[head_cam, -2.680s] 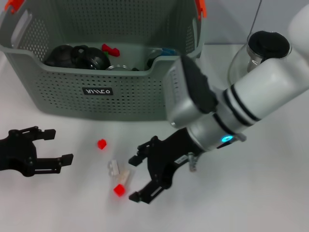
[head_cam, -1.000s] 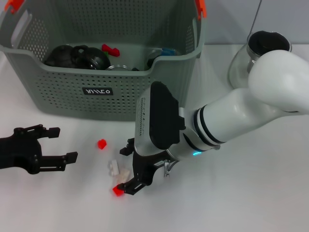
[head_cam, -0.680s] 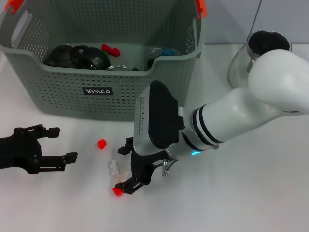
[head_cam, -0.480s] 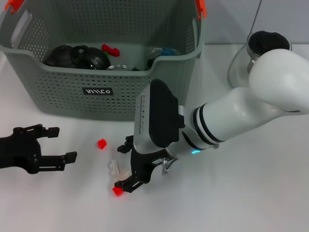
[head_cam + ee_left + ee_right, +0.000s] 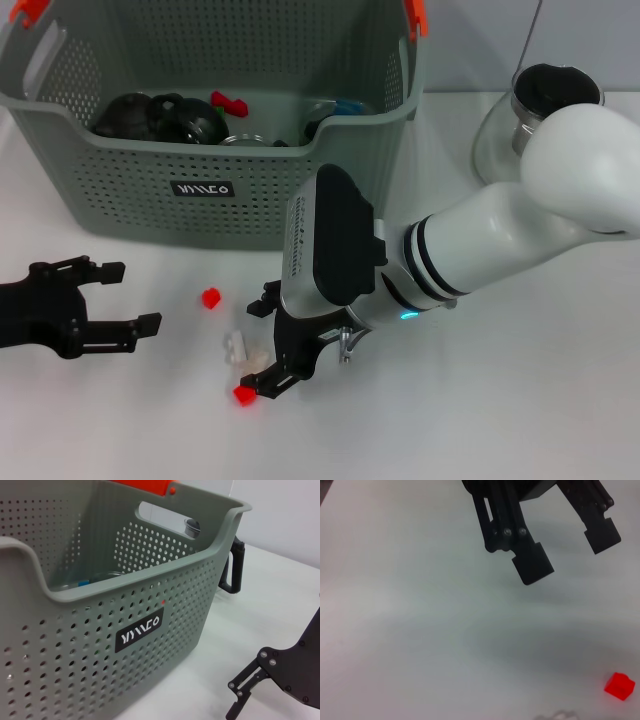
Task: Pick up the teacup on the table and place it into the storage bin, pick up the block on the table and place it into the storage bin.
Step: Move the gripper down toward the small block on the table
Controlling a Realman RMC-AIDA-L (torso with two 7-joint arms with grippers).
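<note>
The storage bin stands at the back left, with dark rounded things and small parts inside; its perforated wall fills the left wrist view. No teacup shows on the table. Several small blocks lie in front: a red block, a white block, a beige block and another red block. My right gripper is open low by them, with the beige block beyond its fingertips and the lower fingertip short of the second red block. In the right wrist view the gripper is open, a red block beyond it. My left gripper rests open at the left.
A glass carafe with a black lid stands at the back right; its black handle shows past the bin's corner. My white right forearm crosses the table in front of the carafe. Bare white table lies along the front.
Over 2.7 s my right arm swung lower and carried its open gripper left toward the block cluster. In the last half second it barely moved. The left gripper stays put.
</note>
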